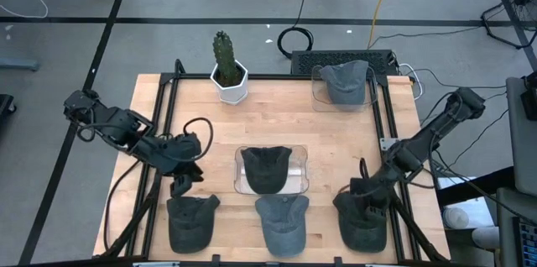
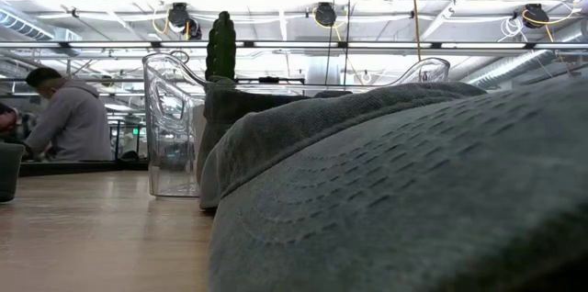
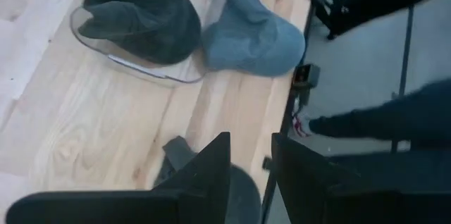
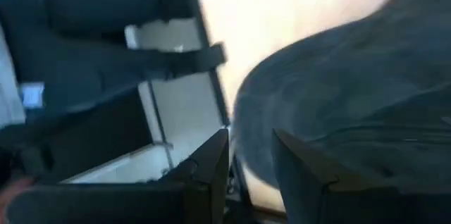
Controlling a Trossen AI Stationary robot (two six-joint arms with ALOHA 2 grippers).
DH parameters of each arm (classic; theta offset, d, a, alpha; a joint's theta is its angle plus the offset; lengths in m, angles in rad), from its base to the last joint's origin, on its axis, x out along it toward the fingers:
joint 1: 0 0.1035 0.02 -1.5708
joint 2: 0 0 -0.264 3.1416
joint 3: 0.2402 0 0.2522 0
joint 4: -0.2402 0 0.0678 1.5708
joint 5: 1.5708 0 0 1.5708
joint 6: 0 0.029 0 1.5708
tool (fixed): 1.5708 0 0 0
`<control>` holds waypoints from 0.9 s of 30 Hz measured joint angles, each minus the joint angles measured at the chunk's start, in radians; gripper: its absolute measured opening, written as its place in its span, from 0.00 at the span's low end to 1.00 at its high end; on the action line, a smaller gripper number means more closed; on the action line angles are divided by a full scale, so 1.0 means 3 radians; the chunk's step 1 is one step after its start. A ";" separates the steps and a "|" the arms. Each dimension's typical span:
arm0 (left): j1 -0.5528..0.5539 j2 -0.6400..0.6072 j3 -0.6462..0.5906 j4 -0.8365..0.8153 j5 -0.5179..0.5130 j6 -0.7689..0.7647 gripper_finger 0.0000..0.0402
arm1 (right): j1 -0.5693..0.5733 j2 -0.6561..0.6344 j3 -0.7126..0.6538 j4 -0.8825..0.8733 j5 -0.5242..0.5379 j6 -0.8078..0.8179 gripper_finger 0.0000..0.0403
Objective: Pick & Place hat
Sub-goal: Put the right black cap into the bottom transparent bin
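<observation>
Down at the wooden table (image 1: 285,116)'s front right corner, a dark grey hat (image 1: 362,223) lies directly under the right gripper (image 1: 367,193), whose fingers stand slightly apart over its crown, gripping nothing. Opposite, the left gripper (image 1: 180,185) hovers well above another dark hat (image 1: 190,221) at the front left, jaws partly open and empty. Between them lie a lighter grey hat (image 1: 282,223) and a hat in a clear tray (image 1: 300,170). Farther back stand a potted cactus (image 1: 226,67) and a person (image 2: 64,119) beyond.

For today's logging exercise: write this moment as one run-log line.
right gripper: over right hat | left gripper: above left hat | tray: hat inside
</observation>
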 joint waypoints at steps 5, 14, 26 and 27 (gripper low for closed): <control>-0.0002 -0.0001 0.0000 0.0515 -0.0099 -0.0078 0.28 | 0.0123 0.0018 0.0000 0.0648 -0.0204 0.0186 0.23; 0.0241 -0.0001 0.0000 0.2351 -0.0491 0.0683 0.28 | -0.0340 -0.0622 0.0000 0.2266 0.0665 0.0260 0.13; 0.0601 -0.0003 0.0000 0.3108 -0.0650 0.0865 0.28 | -0.1308 -0.0601 0.0082 0.5430 0.2304 -0.3452 0.17; 0.0619 -0.0003 0.0000 0.3199 -0.0651 0.0857 0.28 | -0.1407 -0.0573 0.0181 0.5335 0.2410 -0.3647 0.17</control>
